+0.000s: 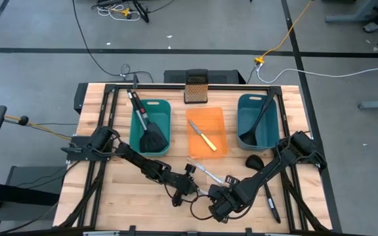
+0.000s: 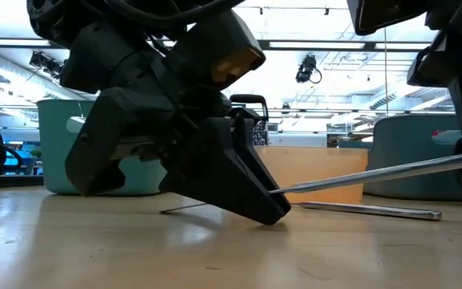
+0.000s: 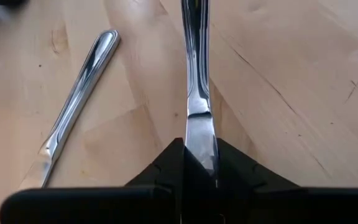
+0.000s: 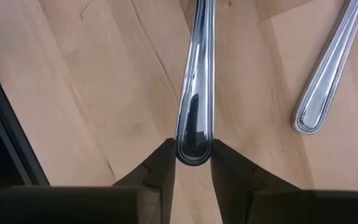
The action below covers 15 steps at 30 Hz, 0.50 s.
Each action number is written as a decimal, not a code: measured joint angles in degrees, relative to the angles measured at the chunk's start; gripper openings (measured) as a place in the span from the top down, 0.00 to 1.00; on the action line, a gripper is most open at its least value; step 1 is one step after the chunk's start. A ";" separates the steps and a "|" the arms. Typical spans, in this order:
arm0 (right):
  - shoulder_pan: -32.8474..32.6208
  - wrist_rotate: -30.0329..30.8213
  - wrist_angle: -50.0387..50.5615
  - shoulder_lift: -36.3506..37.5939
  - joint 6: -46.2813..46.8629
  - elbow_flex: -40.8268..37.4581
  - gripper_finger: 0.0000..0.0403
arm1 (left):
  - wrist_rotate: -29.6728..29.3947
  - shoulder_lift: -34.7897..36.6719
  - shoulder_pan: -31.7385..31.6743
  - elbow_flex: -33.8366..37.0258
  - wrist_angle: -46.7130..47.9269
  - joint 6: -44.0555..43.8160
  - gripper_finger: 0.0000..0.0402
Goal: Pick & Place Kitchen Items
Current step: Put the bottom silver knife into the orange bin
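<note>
- Two silver table knives near the front middle of the wooden surface [image 1: 110, 190], side by side and roughly parallel, long axes running diagonally from the orange tray [image 1: 206, 133] toward the front edge.
- Left gripper [image 1: 190, 187] at the blade end of one knife [image 3: 194, 74], right gripper [image 1: 223, 203] at the handle end of a knife [image 4: 197, 81]; judged to be the same piece, gripped at opposite ends, though the overhead view cannot confirm it.
- Left jaws clamped on the flat of the blade, knife pointing straight away from the wrist; second knife [image 3: 79, 106] lying loose just beside, untouched.
- Right jaws closed on the rounded handle tip, fingers [image 4: 160, 165] touching both sides; other knife's handle [image 4: 328, 74] resting nearby on the wood.
- From table height, one knife tilted, far end raised off the surface, the other flat.
- Elsewhere: yellow-handled knife [image 1: 205, 139] on the tray, spatulas [image 1: 151, 134] in the left teal bin [image 1: 166, 108], one ladle [image 1: 258, 124] in the right teal bin [image 1: 245, 105], another ladle [image 1: 261, 180] on the surface by the right arm.
- Likely next: one arm letting go before any lift toward the tray.
</note>
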State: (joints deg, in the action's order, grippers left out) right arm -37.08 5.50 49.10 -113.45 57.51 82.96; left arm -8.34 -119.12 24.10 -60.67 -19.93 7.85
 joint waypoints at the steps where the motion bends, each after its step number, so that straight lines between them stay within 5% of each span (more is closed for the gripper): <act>1: 0.12 -0.13 -0.04 0.00 -0.64 0.00 0.76 | 0.02 -0.01 0.00 0.01 0.01 -0.05 0.82; 6: 1.55 -0.79 -0.41 0.00 -2.13 0.00 0.65 | 0.32 -0.01 0.00 0.03 0.03 -0.06 0.83; 10: 3.36 -0.89 -0.83 0.00 -3.77 0.00 0.52 | 0.58 -0.01 0.11 0.05 0.07 0.23 0.98; 15: 4.60 -3.19 -1.05 0.00 -4.62 0.00 0.42 | 0.70 -0.01 0.09 0.05 0.07 -0.16 0.97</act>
State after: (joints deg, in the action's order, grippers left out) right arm -32.48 2.31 48.05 -113.45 52.88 82.96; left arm -7.64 -119.13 24.18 -60.62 -19.86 7.68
